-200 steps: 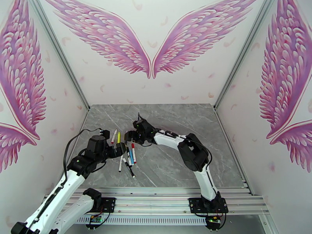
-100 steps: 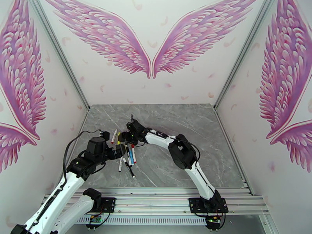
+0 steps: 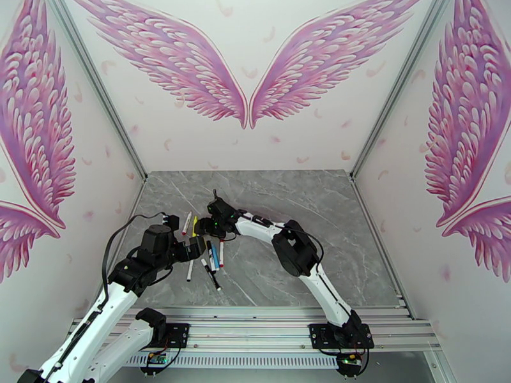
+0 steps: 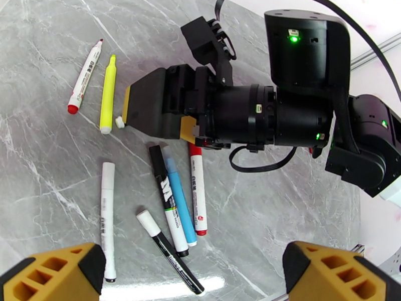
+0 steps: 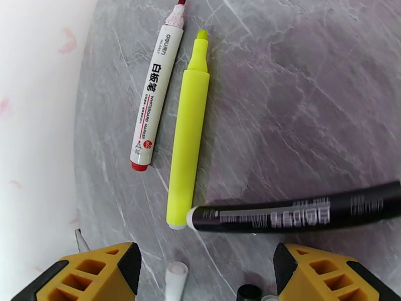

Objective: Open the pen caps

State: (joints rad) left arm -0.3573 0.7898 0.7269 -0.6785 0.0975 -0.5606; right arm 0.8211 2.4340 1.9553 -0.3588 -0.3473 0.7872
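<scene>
pens (image 4: 180, 206) lay scattered on the grey desk (image 4: 280, 206), left of centre | red marker (image 5: 153, 91) and yellow highlighter (image 5: 189, 141) side by side, tips bare | right claw (image 5: 205, 269) hung open over a black pen (image 5: 301, 211), gripping nothing | left claw (image 4: 195, 267) wide open, I saw nothing in it

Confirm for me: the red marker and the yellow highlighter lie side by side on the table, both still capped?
No. The red marker and the yellow highlighter lie side by side on the table, but both are uncapped: the right wrist view shows each bare tip.
</scene>
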